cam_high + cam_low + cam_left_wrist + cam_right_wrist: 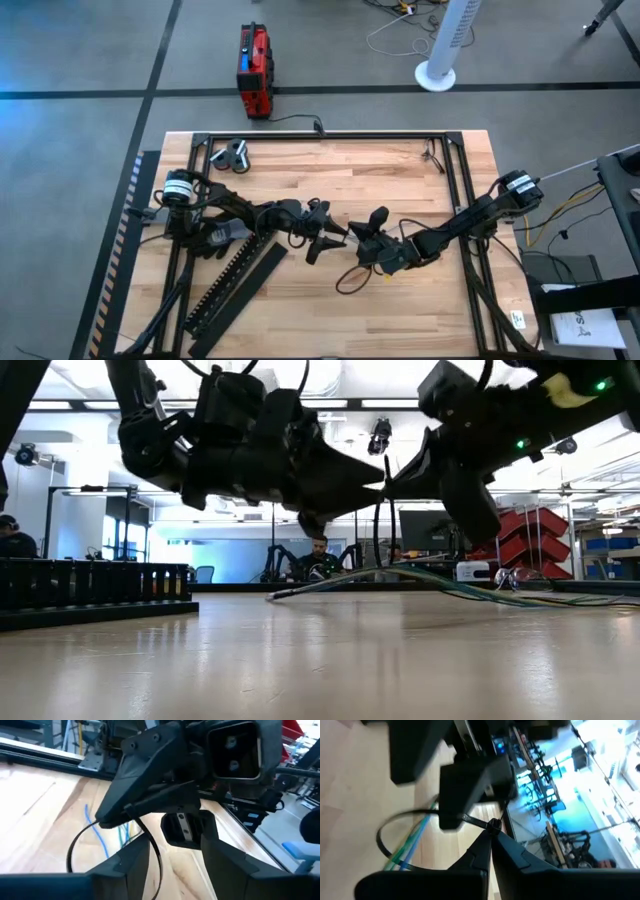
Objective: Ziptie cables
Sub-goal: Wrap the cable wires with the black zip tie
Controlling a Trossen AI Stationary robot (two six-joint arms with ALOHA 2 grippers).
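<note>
Cables [409, 851] lie below my right gripper [492, 831], which pinches the zip tie [395, 827] facing my spread left gripper [172, 851].

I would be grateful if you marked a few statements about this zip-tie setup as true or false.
1. The left hand and the right hand meet near the middle of the table. True.
2. The red box stands on the table. False: it sits on the floor beyond the far edge.
3. The right hand pinches a black zip tie bent into a loop. True.
4. The comb-toothed duct lies on the right hand's side. False: it lies on the left hand's side, near the front edge.
5. The left hand is shut. False: its fingers stand apart.
</note>
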